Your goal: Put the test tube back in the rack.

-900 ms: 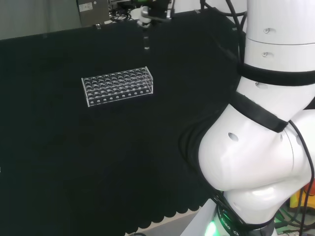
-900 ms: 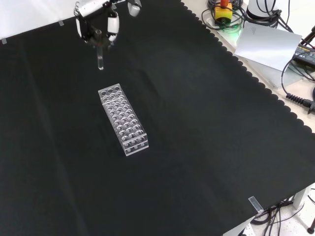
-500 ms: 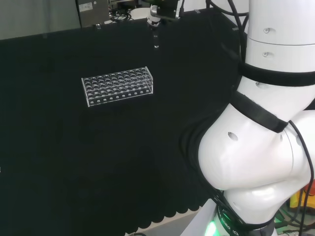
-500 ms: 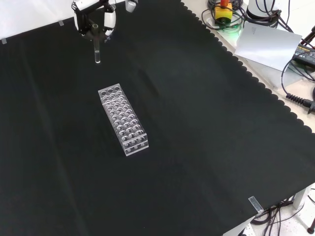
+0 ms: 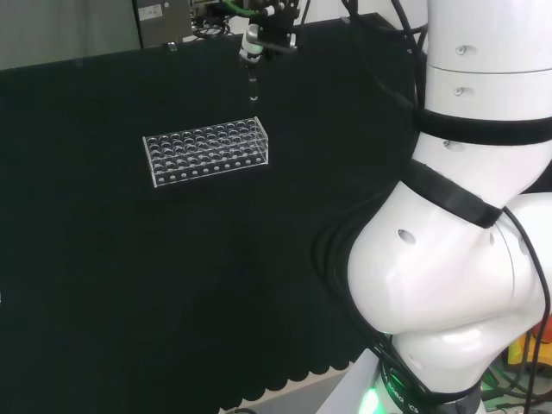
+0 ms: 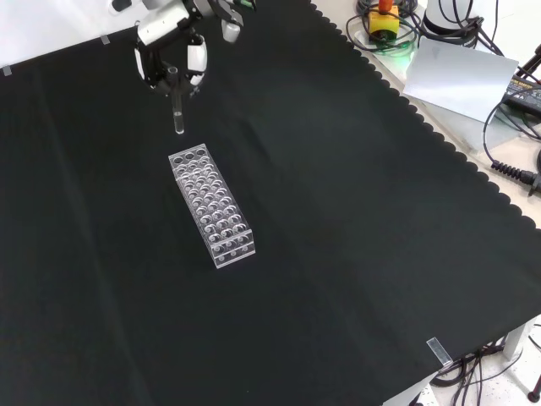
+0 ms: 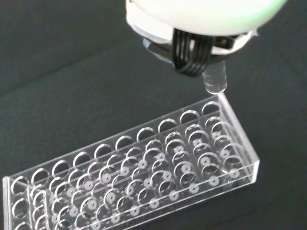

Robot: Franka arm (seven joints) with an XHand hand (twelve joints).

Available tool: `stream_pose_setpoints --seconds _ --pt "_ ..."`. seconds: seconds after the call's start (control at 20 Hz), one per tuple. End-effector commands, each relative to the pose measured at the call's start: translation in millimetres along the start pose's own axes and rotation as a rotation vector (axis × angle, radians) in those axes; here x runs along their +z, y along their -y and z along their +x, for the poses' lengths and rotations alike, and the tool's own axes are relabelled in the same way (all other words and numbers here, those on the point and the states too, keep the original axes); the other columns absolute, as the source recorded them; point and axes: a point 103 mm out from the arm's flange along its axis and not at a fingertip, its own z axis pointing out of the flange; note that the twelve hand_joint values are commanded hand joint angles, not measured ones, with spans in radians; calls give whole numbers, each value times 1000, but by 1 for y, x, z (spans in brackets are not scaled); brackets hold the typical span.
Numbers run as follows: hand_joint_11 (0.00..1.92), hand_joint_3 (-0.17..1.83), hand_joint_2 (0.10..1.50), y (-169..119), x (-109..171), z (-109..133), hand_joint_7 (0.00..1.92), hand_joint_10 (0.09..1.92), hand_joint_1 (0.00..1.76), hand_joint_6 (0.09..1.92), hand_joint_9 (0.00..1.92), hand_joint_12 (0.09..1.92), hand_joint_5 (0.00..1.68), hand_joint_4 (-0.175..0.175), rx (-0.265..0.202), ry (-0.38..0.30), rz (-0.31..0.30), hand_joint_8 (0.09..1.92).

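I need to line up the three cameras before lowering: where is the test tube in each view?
Head view: test tube hangs upright from the hand, top centre, just above the rack's right end.
Front view: test tube at upper left under the hand, above the rack's far end.
Wrist view: tube tip close over a corner hole.
Shared landmark: the clear rack.

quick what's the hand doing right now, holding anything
hand: shut on the test tube, held upright above the end of the rack, not yet in a hole.
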Motion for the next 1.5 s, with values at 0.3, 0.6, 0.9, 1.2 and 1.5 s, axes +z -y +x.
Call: stream_pose_setpoints --seconds 0.3,0.6,0.9,1.2,1.5 --pt "993 743 599 -9 32 6 1326 612 1428 735 1248 1130 1228 -175 -9 -17 53 845" --pt "993 743 599 -15 50 5 1326 612 1428 735 1248 1131 1228 -175 -4 -27 85 845" --pt "993 743 599 -22 62 4 1326 612 1428 735 1248 1131 1228 -175 2 -34 107 845" --pt "992 743 599 -28 64 3 1326 612 1428 735 1248 1132 1228 -175 5 -33 109 845" --pt "992 744 599 -31 65 1 1326 612 1428 735 1248 1132 1228 -175 13 -34 124 845"
